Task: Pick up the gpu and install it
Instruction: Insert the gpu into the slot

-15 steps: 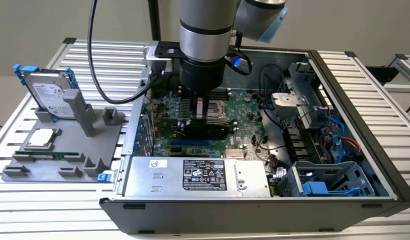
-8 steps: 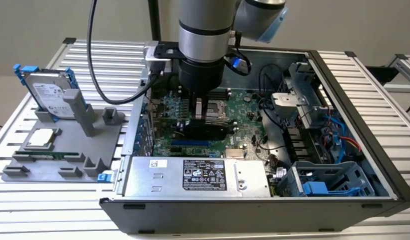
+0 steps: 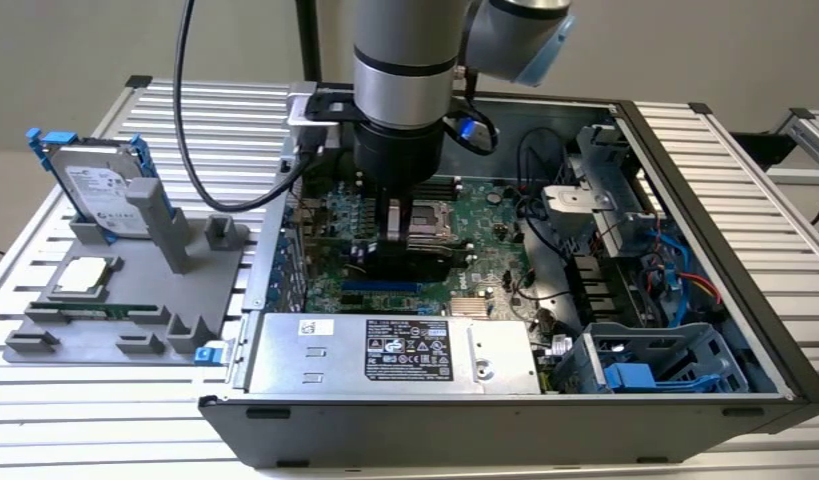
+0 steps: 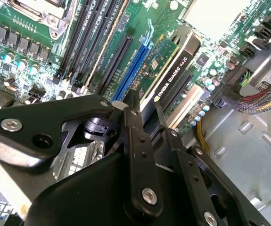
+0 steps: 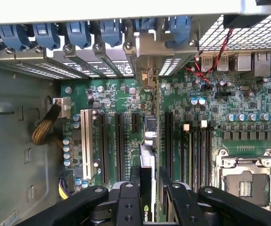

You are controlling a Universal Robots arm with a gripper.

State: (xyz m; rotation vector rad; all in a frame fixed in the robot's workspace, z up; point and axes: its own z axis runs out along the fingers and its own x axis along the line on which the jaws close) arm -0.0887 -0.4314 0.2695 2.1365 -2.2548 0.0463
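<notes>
On the bench (image 3: 62,400), at the exterior view's left, a grey fixture (image 3: 129,310) held a hard drive (image 3: 100,190) upright between blue rails, a processor (image 3: 86,275) flat in its recess and a RAM stick (image 3: 96,312) lying along its slot, each kept apart, in my judgement so that I could reach one without touching another. To the right stood the open computer case (image 3: 729,260), its power supply (image 3: 389,355) along the near wall and a blue drive cage (image 3: 649,365) in the near right corner. My arm (image 3: 402,80) reached straight down into the middle of it, over the motherboard (image 3: 483,215).

There I held the gpu (image 4: 170,70), my jaws clamped on its upper edge, one finger (image 4: 137,141) on each face, with my gripper (image 4: 147,117) centred over the card. It stood on edge, lined up along the blue slot (image 4: 135,59) beside the black ones, its silver bracket (image 5: 149,54) toward the rear wall's openings. I could not tell whether it was fully seated. Room was tight: neighbouring slots flanked the card closely, and the empty processor socket (image 5: 246,179) lay just beyond the memory slots.
</notes>
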